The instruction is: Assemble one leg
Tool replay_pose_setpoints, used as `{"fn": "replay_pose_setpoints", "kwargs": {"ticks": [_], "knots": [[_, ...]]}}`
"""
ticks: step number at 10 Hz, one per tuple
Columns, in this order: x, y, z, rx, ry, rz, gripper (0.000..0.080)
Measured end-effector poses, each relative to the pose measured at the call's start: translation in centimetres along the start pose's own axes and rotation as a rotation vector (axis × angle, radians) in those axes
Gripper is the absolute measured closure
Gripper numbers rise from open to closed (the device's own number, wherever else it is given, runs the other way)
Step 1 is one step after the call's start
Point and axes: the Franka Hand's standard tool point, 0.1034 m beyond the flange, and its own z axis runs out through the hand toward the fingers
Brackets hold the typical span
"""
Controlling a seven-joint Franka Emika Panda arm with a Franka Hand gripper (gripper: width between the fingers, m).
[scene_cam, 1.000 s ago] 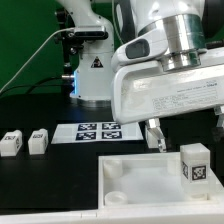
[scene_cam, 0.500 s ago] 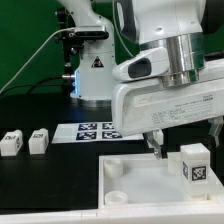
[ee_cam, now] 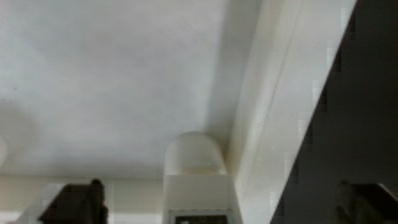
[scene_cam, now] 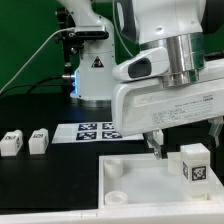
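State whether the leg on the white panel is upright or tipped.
Upright: the leg stands on end on the panel, long sides vertical.

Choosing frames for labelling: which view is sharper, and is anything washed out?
Exterior view: sharp and evenly lit, tags on the leg and the marker board distinct. Wrist view: soft, out of focus, the white panel nearly washed out, edges low in contrast.

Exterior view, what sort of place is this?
Probably a robotics lab bench: a robot arm over a black table, the tagged marker board lying on it, and small tagged legs laid out.
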Motion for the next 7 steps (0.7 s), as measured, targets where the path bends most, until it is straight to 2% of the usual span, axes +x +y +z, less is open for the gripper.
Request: {"fn": "replay_pose_setpoints", "kwargs": {"ticks": [1, 2, 3, 5, 7], "knots": [[0.0, 0.0, 0.0, 0.000, 0.000, 0.000, 0.0150], [-3.0, -0.2, 0.8, 0.013, -0.167, 0.002, 0.0150], [-1.9, -0.3, -0.5, 0.012, -0.145, -0.002, 0.0150], [-1.6, -0.4, -2.1, 0.015, -0.180, -0.005, 0.0150], [0.2, -0.5, -3.7, 0.021, -0.223, -0.004, 0.0150]]}}
